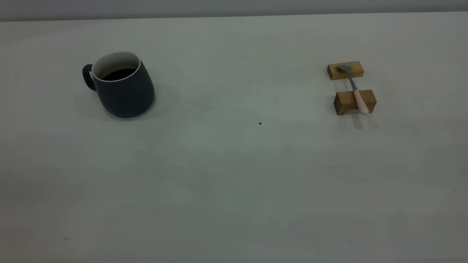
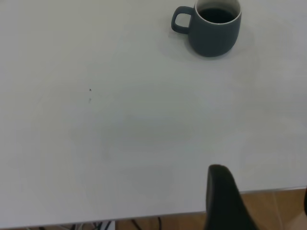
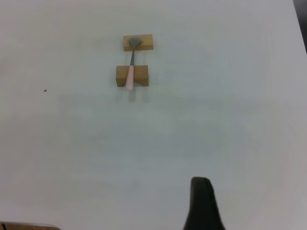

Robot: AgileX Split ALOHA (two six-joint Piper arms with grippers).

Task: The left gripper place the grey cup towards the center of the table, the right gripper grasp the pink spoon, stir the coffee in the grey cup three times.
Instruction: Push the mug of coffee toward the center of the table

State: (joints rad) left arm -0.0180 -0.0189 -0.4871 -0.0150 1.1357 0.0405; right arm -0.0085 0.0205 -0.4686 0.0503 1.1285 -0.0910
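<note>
The tabletop [image 1: 234,164] carries the grey cup [image 1: 124,91] at ten o'clock, upright, coffee [image 1: 119,74] dark inside its pale wall. At two o'clock the pink spoon [image 1: 354,87] bridges two wooden blocks [image 1: 354,102]. Whether either arm's jaws are apart, I cannot tell.

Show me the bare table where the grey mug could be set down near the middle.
The widest bare stretch lies between the dark slate-grey ceramic mug at the exterior view's left and the two tan wooden blocks at its right, which carry the slim pink-handled metal spoon. The whole near half of the pale grey table is bare too. Only the blocks' corner is crowded.
</note>
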